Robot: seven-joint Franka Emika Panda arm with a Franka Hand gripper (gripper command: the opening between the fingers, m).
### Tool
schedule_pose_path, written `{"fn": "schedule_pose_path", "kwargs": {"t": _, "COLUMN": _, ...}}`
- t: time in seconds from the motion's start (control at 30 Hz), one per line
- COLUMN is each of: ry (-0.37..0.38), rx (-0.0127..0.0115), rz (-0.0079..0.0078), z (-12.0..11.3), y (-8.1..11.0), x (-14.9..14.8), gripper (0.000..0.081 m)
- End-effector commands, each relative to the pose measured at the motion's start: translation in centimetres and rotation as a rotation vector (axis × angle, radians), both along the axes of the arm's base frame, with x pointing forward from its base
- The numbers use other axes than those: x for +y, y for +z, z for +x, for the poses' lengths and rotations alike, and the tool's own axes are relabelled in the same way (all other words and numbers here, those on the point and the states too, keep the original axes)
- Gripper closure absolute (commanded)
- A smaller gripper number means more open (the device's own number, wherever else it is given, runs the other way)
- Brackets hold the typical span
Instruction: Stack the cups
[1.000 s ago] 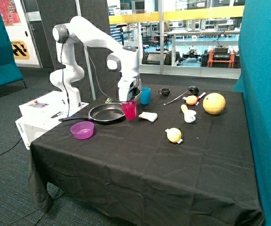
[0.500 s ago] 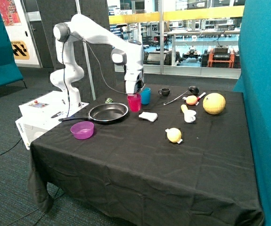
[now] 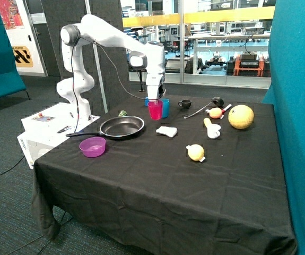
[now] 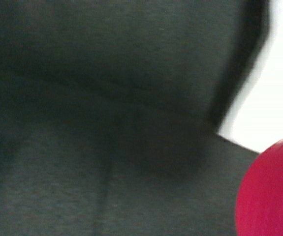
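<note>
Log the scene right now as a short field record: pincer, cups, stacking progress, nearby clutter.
pincer: shut on pink cup, held above the table
blue cup: upright just behind the pink cup
stack: pink cup not yet in the blue one
nearby: frying pan, purple bowl, black mug

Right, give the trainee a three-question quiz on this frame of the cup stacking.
1. True or false: the pink-red cup stands on the black cloth.
2. What does the end effector hold? A) purple bowl B) pink-red cup C) black mug
3. Which cup is right next to the held one?

Key:
1. False; it is lifted off the table.
2. B
3. A light blue cup, with another blue object peeking out behind the held cup.
</note>
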State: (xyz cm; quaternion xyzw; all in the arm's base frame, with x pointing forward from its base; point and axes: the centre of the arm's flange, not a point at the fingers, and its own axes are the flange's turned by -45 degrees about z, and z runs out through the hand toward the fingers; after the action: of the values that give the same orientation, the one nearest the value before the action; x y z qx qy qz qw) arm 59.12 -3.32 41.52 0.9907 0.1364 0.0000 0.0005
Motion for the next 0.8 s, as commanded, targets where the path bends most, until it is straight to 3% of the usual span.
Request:
{"fn": "schedule_pose_path", "kwargs": {"t": 0.0, "ry": 0.066, "rx": 0.0001, "rz": 0.0010, "z": -0.3, "y": 0.5, "x": 3.1, "gripper": 0.0808}}
{"fn": "schedule_pose_path", "kwargs": {"t": 0.77, "ry": 0.195, "rx": 0.0002, "rz": 0.0010, "z": -1.9, "y": 1.7, "x": 10.4, "gripper": 0.0808}}
